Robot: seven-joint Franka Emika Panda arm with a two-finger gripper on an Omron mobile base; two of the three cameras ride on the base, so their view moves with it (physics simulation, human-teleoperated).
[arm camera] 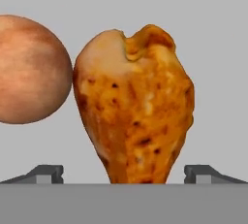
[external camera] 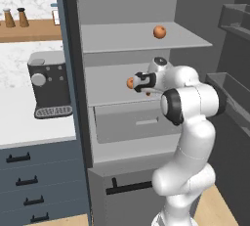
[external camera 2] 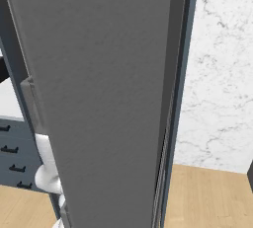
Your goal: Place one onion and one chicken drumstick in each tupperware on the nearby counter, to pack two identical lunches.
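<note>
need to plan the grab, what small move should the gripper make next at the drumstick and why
Probably ease straight forward, then close. In the hand view the chicken drumstick sits centred between the open gripper's two finger tips, which flank its narrow end without touching. An onion crowds its side, so drifting that way risks bumping it.

Domestic kitchen: open grey fridge with a few items on its shelves [external camera: 141, 36], long white countertop [external camera: 29, 122] on dark blue-grey drawers, black espresso machine [external camera: 49, 83], white marble wall [external camera 2: 220, 69], light wood floor [external camera 2: 212, 197].
</note>
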